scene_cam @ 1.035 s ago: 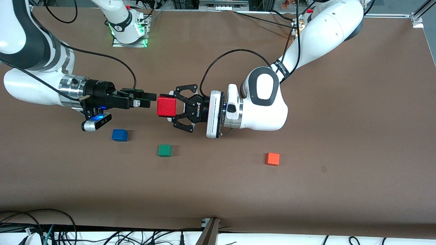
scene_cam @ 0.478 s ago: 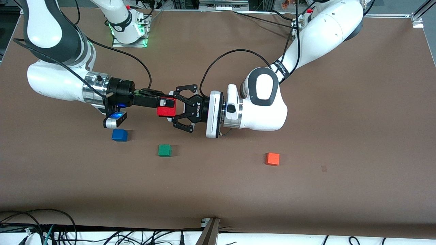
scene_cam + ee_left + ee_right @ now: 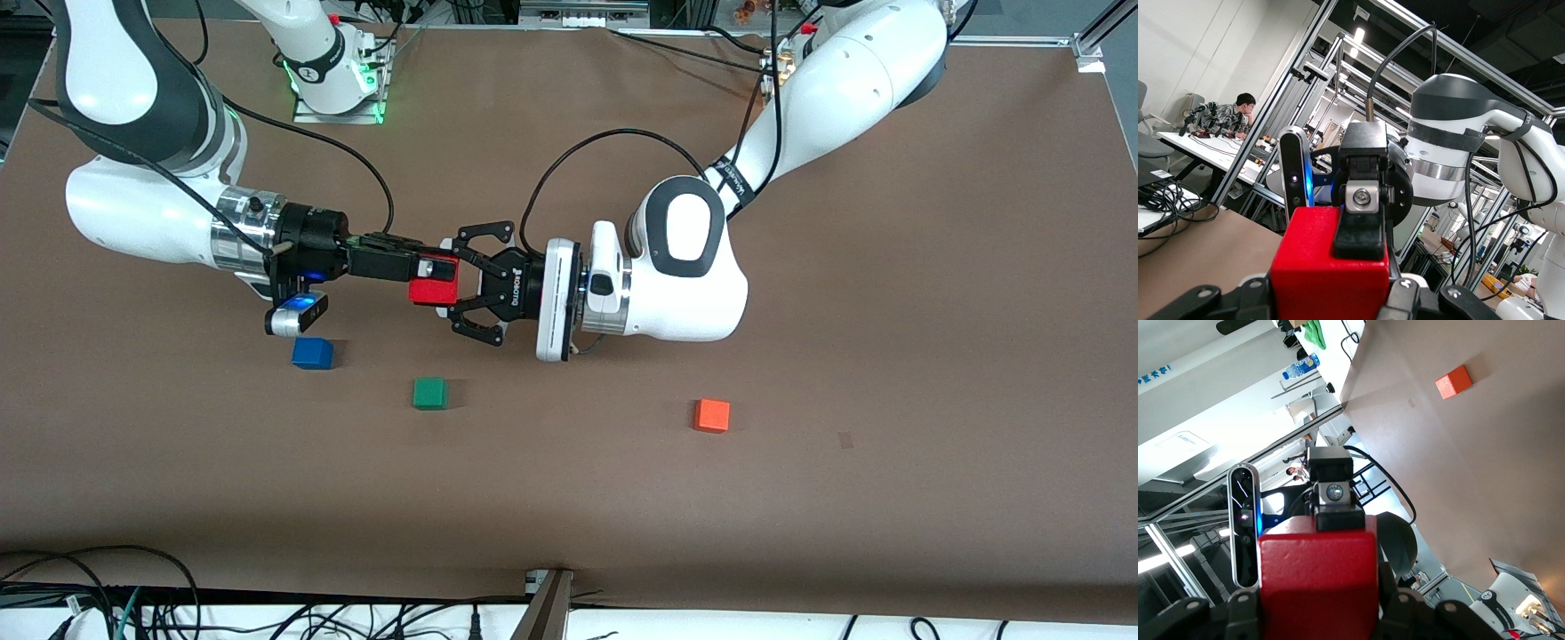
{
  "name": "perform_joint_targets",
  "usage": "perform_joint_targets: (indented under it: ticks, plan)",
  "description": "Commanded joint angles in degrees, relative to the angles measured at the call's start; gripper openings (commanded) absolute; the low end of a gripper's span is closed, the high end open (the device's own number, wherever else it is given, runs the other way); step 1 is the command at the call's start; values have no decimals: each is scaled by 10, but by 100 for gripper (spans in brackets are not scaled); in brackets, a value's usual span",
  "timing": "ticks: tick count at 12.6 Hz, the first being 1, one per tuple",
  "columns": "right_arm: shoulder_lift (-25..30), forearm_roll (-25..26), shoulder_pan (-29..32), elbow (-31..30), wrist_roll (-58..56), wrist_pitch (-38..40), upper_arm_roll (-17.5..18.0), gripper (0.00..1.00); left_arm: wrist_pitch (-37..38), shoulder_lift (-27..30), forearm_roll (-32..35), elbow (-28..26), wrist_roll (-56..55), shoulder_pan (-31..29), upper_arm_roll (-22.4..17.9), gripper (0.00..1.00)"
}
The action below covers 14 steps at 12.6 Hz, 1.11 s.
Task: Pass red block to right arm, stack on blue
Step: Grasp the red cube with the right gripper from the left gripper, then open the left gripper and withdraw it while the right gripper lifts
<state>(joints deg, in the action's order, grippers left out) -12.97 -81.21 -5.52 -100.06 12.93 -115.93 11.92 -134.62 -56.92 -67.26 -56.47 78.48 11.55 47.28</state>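
My two white arms with dark grey joints, right arm (image 3: 151,213) with silver wrist collar and straight black fingers, left arm (image 3: 685,267) with black linkage claw on a white disc, black cables looping along both.

Right pincer (image 3: 425,268) advanced from open, closed onto red block (image 3: 433,286).

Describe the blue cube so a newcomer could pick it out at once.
Look at the brown table, toward the right arm's end. Three small cubes lie nearer the front camera than the grippers. The blue cube is the outermost, beside the green cube, far from the orange cube.
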Motion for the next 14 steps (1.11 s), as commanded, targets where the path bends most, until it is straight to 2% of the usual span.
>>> perform_joint_targets:
  ticks: [1,4,6,8,10,11,14]
  plan:
    - [6,12,5,6,12,1,-1,2,-2,0,-8,7,3,-8,-1,100]
    - [5,50,5,18,25,-2,-1,2,24,0,-3,-21,9,-51,-1,100]
    - [6,69,5,21,25,-2,-2,2,87,0,1,-55,14,-99,-3,100]
    - [6,165,5,21,24,0,-1,2,155,0,48,-78,50,-162,-3,100]
    - [7,256,1,17,25,1,-1,2,239,0,140,-84,56,-231,-4,100]
    - [6,328,-4,15,24,8,0,2,305,-1,197,-84,55,-290,-5,100]
    - [-10,477,-21,-3,38,15,0,3,390,-1,311,-82,55,-389,-12,100]
